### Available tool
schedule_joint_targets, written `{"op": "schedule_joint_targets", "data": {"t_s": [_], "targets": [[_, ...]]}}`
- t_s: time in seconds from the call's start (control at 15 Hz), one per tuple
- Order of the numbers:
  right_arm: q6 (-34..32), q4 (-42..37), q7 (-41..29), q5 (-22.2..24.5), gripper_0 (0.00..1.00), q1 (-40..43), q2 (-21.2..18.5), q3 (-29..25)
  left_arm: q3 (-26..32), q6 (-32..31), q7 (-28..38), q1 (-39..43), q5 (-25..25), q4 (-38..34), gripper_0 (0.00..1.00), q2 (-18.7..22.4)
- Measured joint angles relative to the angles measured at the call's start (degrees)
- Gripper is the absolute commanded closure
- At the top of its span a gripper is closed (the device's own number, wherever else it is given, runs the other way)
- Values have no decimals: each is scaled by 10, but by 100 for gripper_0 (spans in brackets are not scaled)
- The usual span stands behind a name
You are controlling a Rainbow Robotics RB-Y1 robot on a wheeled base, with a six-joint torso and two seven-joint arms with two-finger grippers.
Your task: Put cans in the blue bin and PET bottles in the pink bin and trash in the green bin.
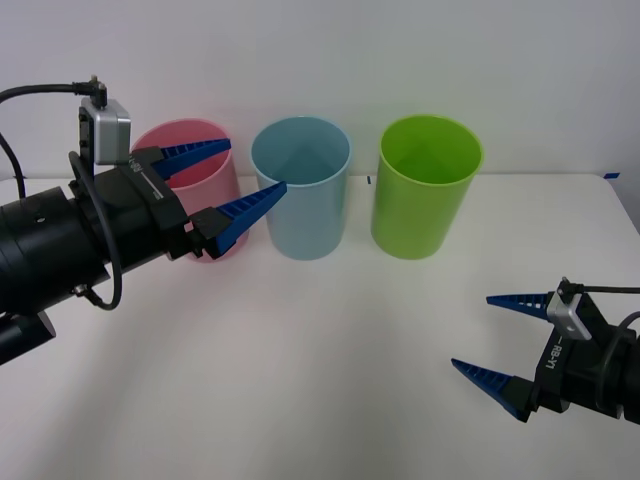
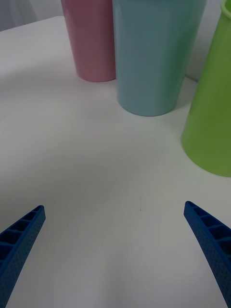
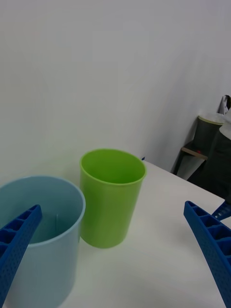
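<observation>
White wall behind, white desk [image 1: 300, 380] carrying three bins in a row at the far edge: pink bin [image 1: 200, 150] left, blue bin [image 1: 300, 190] middle, green bin [image 1: 428, 188] right, mouths up so drops go straight in. Left gripper [image 1: 225, 185] hangs raised in front of the pink and blue rims, jaws spread, holding nothing. Right gripper [image 1: 500, 335] sits low at near right, jaws spread, empty, likely parked clear. I see no trash, can or bottle on the desk; can't tell what's inside the bins.
</observation>
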Motion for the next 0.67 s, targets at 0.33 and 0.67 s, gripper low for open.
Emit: {"op": "schedule_joint_targets", "data": {"t_s": [0.33, 0.67], "targets": [[0, 0, 0, 0, 0, 0, 0, 0, 27, -1, 7, 112, -9, -50, 0, -4], [0, 0, 0, 0, 0, 0, 0, 0, 62, -59, -5, 186, -14, -61, 0, -63]]}}
